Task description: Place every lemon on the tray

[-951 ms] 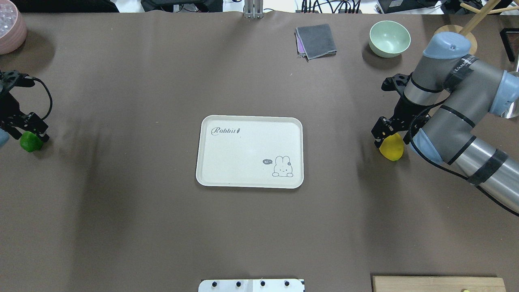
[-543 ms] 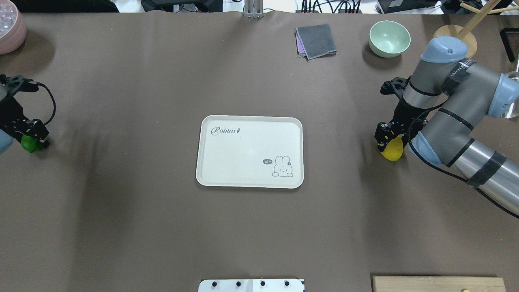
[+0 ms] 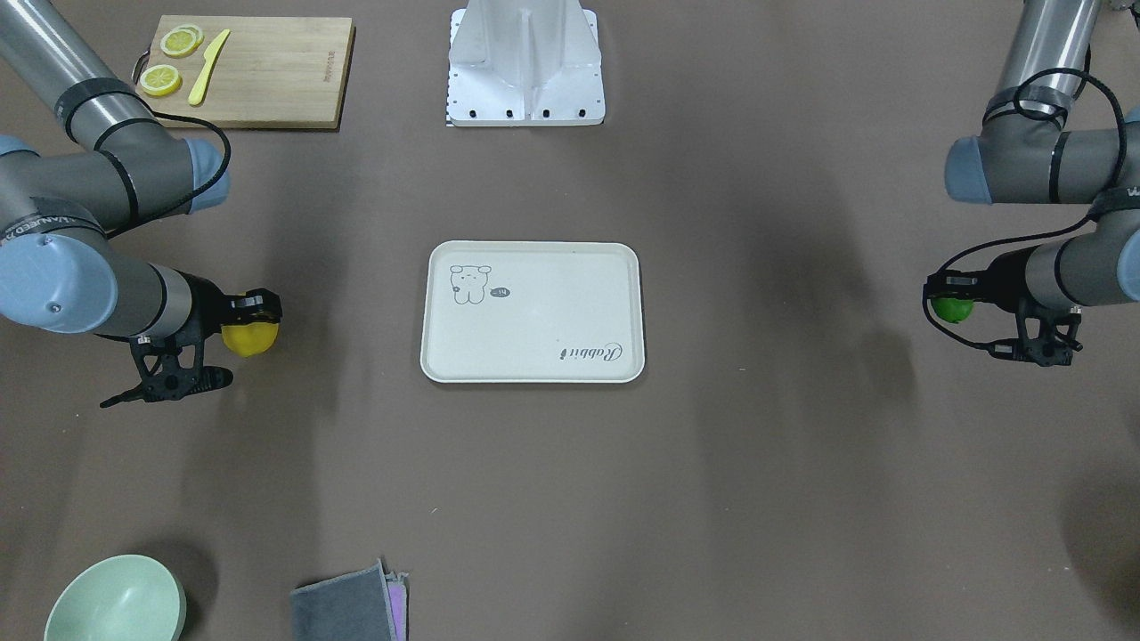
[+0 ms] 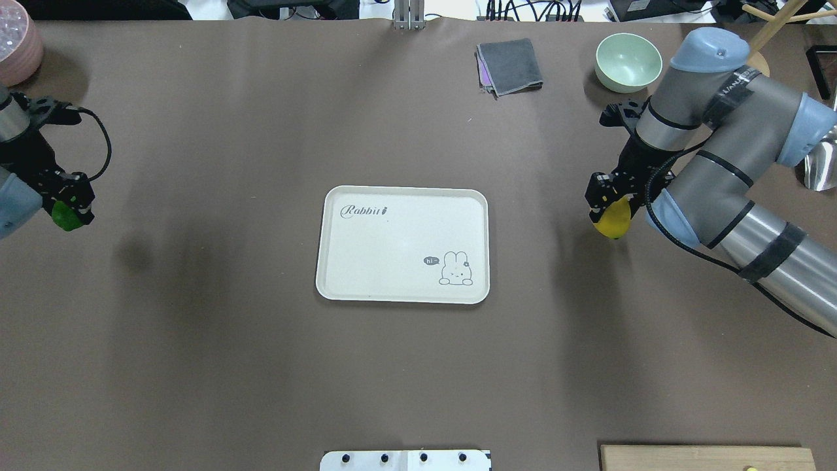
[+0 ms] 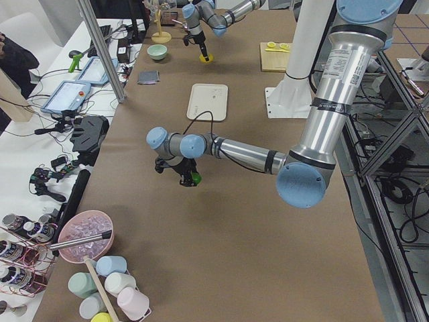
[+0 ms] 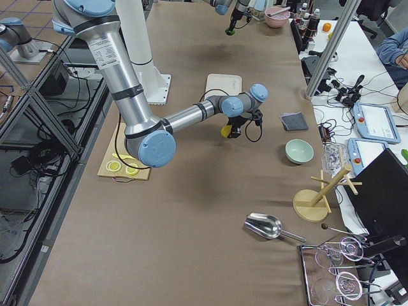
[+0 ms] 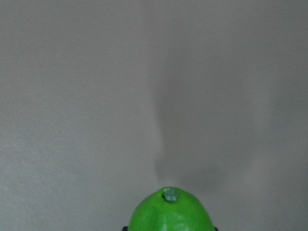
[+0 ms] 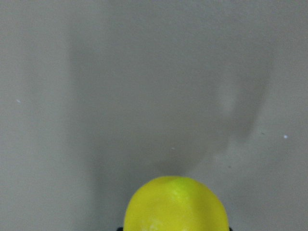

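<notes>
Brown table cover [image 4: 261,366], matte, with soft shadows of both arms on it. Left gripper [image 4: 67,206]: clamped on the green lemon [image 4: 63,219], which sits between the fingertips and pokes out below them. In the left wrist view the stem nub points forward, and the fruit's shadow lies ahead on the cover, not touching it. Right gripper [image 4: 608,208]: closed around the yellow lemon [image 4: 614,224], same hold, with the fruit protruding past the fingertips. In the right wrist view its shadow also falls apart from it. Both fruits look clear of the surface, though contact cannot be fully excluded. Tray [image 4: 392,248]: flat on the cover between the two grippers, well apart from each, nothing on it. Beyond the right gripper, on the far side from the robot: pale green bowl [image 4: 628,62] and folded grey cloth [image 4: 510,65]. On the robot's side of the right gripper, near the base: wooden cutting board [image 3: 267,71] carrying lemon slices [image 3: 162,79] and a yellow knife [image 3: 208,65].
</notes>
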`<action>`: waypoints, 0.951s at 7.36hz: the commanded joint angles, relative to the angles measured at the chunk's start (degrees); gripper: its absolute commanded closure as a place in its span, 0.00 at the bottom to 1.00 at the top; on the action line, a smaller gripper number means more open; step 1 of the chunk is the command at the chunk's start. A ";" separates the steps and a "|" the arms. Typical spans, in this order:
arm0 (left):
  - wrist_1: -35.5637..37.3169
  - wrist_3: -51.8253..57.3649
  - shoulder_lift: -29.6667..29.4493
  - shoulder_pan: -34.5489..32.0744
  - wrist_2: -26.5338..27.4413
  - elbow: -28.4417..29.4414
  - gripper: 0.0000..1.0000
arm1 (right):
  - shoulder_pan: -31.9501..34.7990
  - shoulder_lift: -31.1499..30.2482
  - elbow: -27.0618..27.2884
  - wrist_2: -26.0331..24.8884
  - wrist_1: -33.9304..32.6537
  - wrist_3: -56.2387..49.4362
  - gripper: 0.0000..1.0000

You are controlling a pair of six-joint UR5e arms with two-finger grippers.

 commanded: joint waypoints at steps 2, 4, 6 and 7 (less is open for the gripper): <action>1.48 -0.53 -7.54 4.34 -10.91 -2.27 1.00 | -4.55 9.94 -0.81 1.26 0.26 15.44 0.82; -12.98 -13.36 -13.76 8.90 -11.22 4.47 1.00 | -7.81 14.00 -4.40 0.73 2.97 17.41 0.80; -32.30 -32.34 -16.67 14.18 -10.96 10.27 1.00 | -9.66 17.34 -10.97 -0.67 9.62 17.41 0.80; -38.49 -39.65 -19.56 16.38 -10.35 13.35 1.00 | -11.15 18.31 -12.75 -2.16 11.58 17.41 0.80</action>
